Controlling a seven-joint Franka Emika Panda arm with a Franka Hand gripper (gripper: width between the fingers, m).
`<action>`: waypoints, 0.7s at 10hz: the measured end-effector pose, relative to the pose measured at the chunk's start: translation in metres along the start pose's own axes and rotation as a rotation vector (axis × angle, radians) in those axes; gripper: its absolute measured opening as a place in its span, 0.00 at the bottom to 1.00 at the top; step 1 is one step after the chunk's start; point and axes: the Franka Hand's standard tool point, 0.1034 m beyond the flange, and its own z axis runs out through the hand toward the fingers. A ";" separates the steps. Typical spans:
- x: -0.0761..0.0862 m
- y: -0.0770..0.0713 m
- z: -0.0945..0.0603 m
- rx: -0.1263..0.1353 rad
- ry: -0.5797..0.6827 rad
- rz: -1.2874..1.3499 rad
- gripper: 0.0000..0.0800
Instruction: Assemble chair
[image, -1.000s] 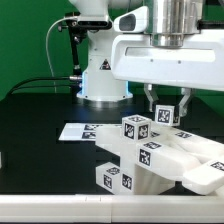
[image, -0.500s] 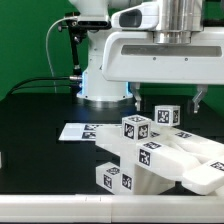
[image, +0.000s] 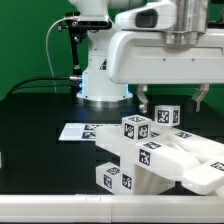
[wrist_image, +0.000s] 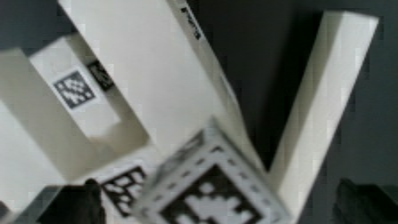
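The gripper (image: 172, 101) has let go of the cube (image: 166, 116) mid-right, jaws wide and empty, but that chair (image: 160, 158) piece is still being screwed in.

— From my console, the tally: one robot arm (image: 150, 45) and one gripper (image: 170, 97) with two fingers, one (image: 143, 96) on the exterior view's left, the other (image: 203, 98) on its right.

— And the furniture?

— One chair (image: 165, 160), a single joined white cluster. On it I count three tagged cubes: one (image: 166, 115) at the back, one (image: 136, 128) in the middle, one (image: 113, 178) low at the front. How many bars make up the rest I cannot tell.

— Anything else on the table (image: 40, 120)?

— One marker board (image: 80, 131); its tags are too small for me to count. In the wrist view I count several tags, including one (wrist_image: 75, 88) on a panel and one (wrist_image: 214, 195) on a cube face.
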 end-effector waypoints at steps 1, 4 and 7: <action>0.000 0.000 0.000 0.000 0.001 -0.071 0.81; 0.000 0.001 0.000 0.000 0.000 0.003 0.66; 0.000 0.000 0.000 0.002 0.001 0.175 0.35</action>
